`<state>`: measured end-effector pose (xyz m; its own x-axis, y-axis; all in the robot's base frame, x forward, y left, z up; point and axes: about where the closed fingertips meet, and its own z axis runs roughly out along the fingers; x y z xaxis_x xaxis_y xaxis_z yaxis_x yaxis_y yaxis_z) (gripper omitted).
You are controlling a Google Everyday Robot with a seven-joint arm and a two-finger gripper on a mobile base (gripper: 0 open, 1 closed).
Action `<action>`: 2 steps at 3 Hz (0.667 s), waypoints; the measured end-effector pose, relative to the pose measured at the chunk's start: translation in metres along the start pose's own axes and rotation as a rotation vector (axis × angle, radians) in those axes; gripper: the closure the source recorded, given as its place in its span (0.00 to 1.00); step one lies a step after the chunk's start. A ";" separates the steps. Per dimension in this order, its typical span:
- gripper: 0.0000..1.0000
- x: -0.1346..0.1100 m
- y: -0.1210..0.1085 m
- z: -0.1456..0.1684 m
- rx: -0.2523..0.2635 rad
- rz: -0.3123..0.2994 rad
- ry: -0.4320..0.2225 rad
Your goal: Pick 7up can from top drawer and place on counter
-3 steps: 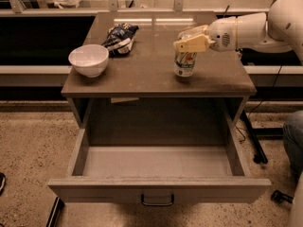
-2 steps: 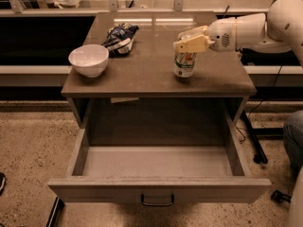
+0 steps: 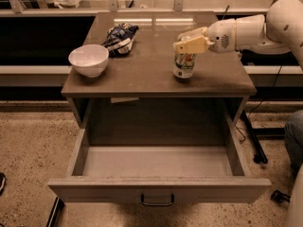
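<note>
7up can (image 3: pixel 184 66) upright on counter (image 3: pixel 142 72), right of centre near front edge; top drawer (image 3: pixel 94 190) pulled open below. Gripper (image 3: pixel 183 41) at can's top; clamped or not, cannot tell. Grasping step. Next: have the can held firmly, without tipping it. Versus a second ago: no shift noted.

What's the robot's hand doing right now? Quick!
Gripper: at the top of the can, which stands on the counter; open or shut cannot be told.
</note>
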<state>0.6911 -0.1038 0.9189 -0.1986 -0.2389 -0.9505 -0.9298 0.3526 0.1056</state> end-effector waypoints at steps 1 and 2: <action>0.15 0.000 0.001 0.003 -0.008 0.000 -0.004; 0.00 -0.012 0.007 -0.007 -0.027 -0.051 -0.048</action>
<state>0.6851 -0.1049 0.9336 -0.1362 -0.2119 -0.9678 -0.9465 0.3162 0.0640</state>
